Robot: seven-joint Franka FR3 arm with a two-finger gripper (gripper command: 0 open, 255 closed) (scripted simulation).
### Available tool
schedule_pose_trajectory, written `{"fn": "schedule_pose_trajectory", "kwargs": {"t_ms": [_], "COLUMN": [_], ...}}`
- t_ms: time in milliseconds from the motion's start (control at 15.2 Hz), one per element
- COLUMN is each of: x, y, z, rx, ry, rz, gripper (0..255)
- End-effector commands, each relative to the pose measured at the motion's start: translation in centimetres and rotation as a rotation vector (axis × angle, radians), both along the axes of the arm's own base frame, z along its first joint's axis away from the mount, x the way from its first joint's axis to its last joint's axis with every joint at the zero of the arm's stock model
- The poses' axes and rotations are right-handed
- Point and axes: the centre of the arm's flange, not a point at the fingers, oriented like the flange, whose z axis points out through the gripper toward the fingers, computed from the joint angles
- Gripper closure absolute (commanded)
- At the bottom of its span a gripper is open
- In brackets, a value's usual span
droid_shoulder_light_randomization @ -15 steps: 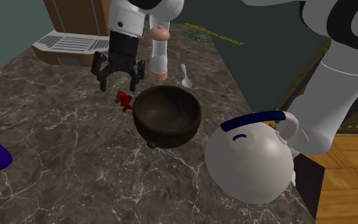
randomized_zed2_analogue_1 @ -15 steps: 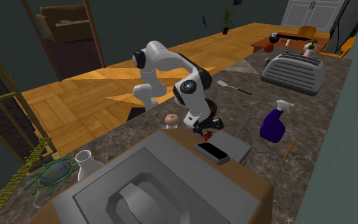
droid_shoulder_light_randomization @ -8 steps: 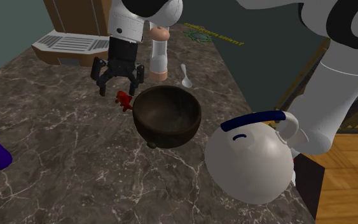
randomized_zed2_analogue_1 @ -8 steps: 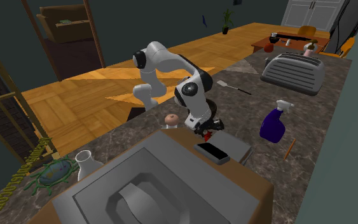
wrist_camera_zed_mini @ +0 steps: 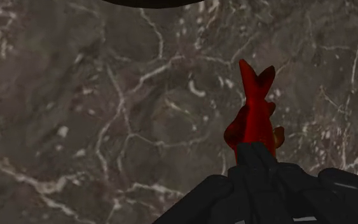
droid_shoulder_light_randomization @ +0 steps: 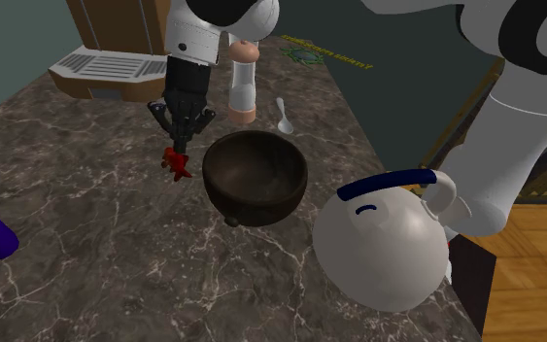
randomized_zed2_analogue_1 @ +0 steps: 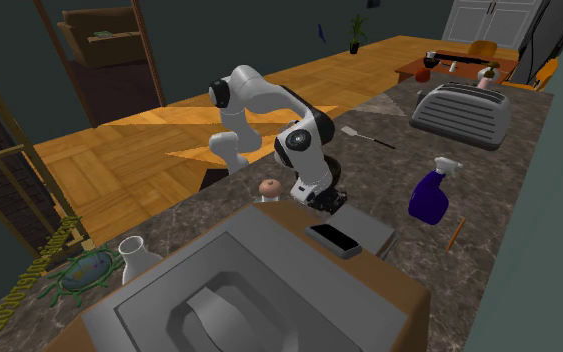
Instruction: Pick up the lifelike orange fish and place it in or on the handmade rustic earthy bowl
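The fish (droid_shoulder_light_randomization: 176, 165) is small and red-orange and lies at the tips of my black gripper (droid_shoulder_light_randomization: 178, 150) on the dark marble counter (droid_shoulder_light_randomization: 86, 233). In the wrist view the fingers (wrist_camera_zed_mini: 260, 167) have come together on one end of the fish (wrist_camera_zed_mini: 254, 113), and its tail sticks out past them. The dark brown bowl (droid_shoulder_light_randomization: 255, 175) stands upright just to the shoulder view's right of the fish, a short gap away; its rim (wrist_camera_zed_mini: 152, 2) also shows in the wrist view. In the second exterior view the gripper (randomized_zed2_analogue_1: 325, 199) is low over the counter.
A big white round kettle with a blue handle (droid_shoulder_light_randomization: 383, 238) stands close to the bowl, near the stand. A tan grinder (droid_shoulder_light_randomization: 242, 83) and a white spoon (droid_shoulder_light_randomization: 283, 115) lie behind the bowl. A purple spray bottle (randomized_zed2_analogue_1: 431, 195), a toaster (randomized_zed2_analogue_1: 461, 112) and a phone (randomized_zed2_analogue_1: 331, 238) stand further off.
The fingers stood open above the fish and have now come down and shut on it. The fish has shifted a little toward the shoulder view's left.
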Motion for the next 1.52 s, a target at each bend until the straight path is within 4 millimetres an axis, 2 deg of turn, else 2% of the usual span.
{"fn": "schedule_pose_trajectory", "kwargs": {"t_ms": [0, 198, 264, 396, 462, 990, 1452], "x": [0.0, 0.0, 0.0, -3.2, -4.1, -4.1, -4.1], "y": [0.0, 0.0, 0.0, 6.9, 9.2, 9.1, 9.1], "z": [0.0, 0.0, 0.0, 3.0, 3.3, -0.7, -0.7], "rx": [0.000, 0.000, 0.000, -0.345, -0.452, -0.452, -0.452], "ry": [0.000, 0.000, 0.000, -0.128, -0.167, -0.167, -0.167], "rz": [0.000, 0.000, 0.000, -0.053, -0.070, -0.070, -0.070], "gripper": [255, 255, 0, 0, 0, 0, 0]}}
